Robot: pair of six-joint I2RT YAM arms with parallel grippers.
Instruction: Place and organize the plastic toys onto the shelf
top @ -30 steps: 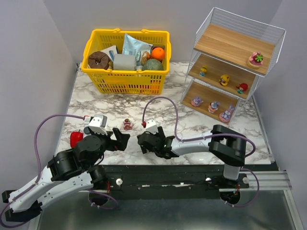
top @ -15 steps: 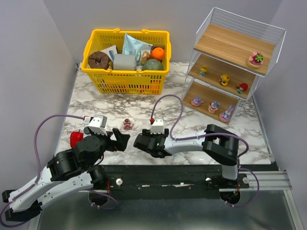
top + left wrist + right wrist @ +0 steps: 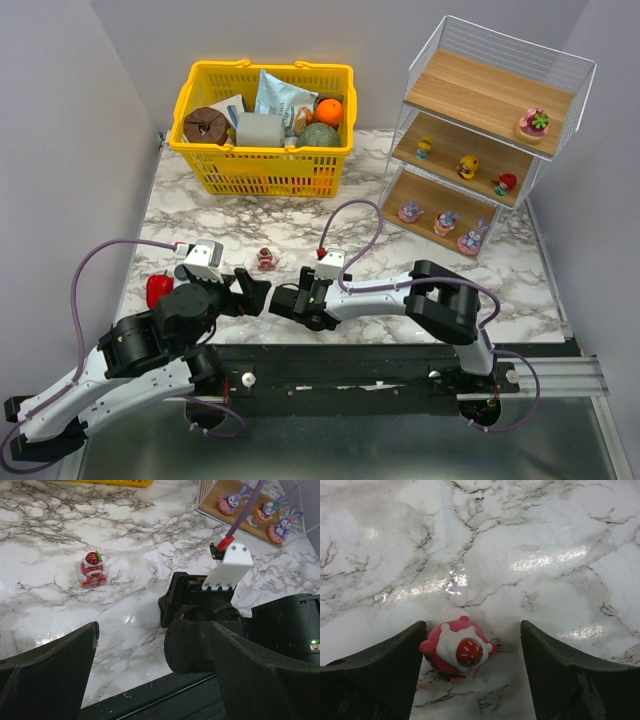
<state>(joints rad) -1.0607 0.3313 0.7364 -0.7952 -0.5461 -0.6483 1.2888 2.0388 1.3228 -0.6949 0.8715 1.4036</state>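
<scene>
Right wrist view looks down on a pink strawberry-topped bear figurine [image 3: 458,650], upright on the marble tabletop [image 3: 520,530]. The right pincer [image 3: 472,627] frames it, its fingers [image 3: 375,675] gaping wide on either side without touching it. The figurine stands near the near edge, left of centre. Close by, nearer the left edge, the left pincer [image 3: 250,290] is also spread wide and holds nothing. Seven other figurines [image 3: 467,166] sit on the wire shelf [image 3: 480,95] at the far right corner.
</scene>
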